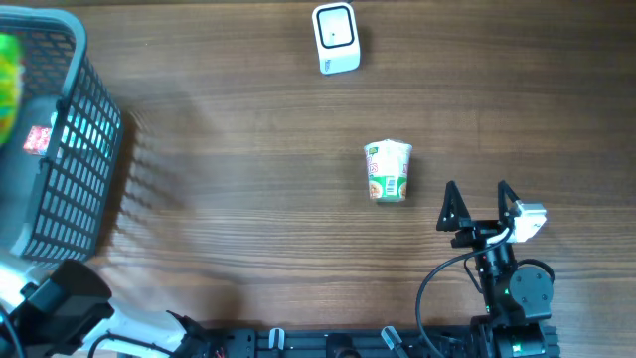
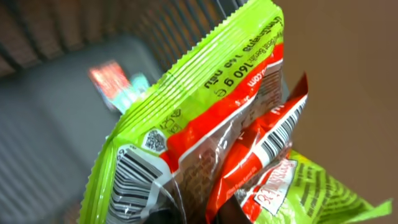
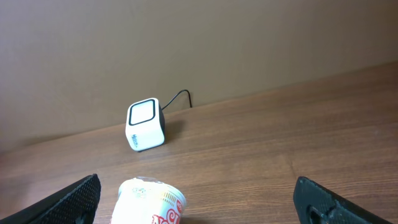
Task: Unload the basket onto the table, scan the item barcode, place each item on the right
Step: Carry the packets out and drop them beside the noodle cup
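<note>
My left gripper (image 2: 194, 213) is shut tight on the snack packet (image 2: 205, 112). I grip it around its middle, and my fingers are mostly hidden under the foil in the left wrist cam. The packet is lime green w/ a red band and crumpled. It sits up off the floor of the basket (image 2: 56, 124), which is blurred behind it. One barcode (image 2: 134, 180) faces my cam at lower left, and more stripes show on a red fold to the right. A small red thing (image 2: 115, 84) lies on the basket floor. From overhead only a green smear at the far left edge, over the basket, shows the packet; my left fingers are out of that frame.

My right gripper (image 1: 477, 191) is wide apart and holds nothing. It sits low over the table (image 1: 248, 219) near the front edge. Just ahead and a bit left of it lies a noodle cup (image 1: 388, 171), on its side, not touching me. The scanner (image 1: 335, 38) is at the far side of the table, well apart from the cup and from the basket, w/ its window turned toward my right cam and a cable (image 3: 180, 98) trailing behind.
</note>
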Tool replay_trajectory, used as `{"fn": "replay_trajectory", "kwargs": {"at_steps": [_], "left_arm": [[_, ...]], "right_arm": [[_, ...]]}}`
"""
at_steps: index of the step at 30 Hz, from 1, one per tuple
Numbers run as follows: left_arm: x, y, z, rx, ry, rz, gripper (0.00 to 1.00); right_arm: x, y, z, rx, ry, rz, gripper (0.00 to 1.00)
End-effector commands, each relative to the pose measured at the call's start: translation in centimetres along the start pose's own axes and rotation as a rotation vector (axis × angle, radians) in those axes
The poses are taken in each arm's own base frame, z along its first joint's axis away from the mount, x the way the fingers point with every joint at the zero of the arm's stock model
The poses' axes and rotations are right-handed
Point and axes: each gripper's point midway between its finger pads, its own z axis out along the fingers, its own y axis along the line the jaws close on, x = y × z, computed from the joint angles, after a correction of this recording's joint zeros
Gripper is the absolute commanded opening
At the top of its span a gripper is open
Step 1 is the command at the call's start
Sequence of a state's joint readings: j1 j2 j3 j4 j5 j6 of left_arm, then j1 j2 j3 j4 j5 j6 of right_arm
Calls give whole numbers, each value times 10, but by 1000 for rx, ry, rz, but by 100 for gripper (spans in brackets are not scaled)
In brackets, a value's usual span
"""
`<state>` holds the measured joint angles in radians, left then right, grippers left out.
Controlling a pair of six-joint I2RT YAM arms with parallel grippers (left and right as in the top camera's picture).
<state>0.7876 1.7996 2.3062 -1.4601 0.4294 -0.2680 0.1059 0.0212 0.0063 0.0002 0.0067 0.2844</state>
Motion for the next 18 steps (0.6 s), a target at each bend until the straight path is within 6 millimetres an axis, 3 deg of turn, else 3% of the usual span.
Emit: {"fn": "replay_trajectory", "kwargs": {"at_steps": [1,5,9,10,15,18], "left_arm": [[47,-71,-3,143,101,129,4],[114,-145,-5,180,145,387,4],[184,-164,14,36,241,601,4],[212,-169,24,15,306,663,4],[314,-161,84,-77,522,856,4],[371,-133,139,-104,591,908,4]], "right_arm": [[-2,1,0,-9,-10,7,100],[-2,1,0,-9,-10,7,100],[-2,1,0,-9,-10,7,100],[-2,1,0,-9,-10,7,100],[-2,1,0,-9,-10,7,100],[-2,2,0,-9,-10,7,100]]}}
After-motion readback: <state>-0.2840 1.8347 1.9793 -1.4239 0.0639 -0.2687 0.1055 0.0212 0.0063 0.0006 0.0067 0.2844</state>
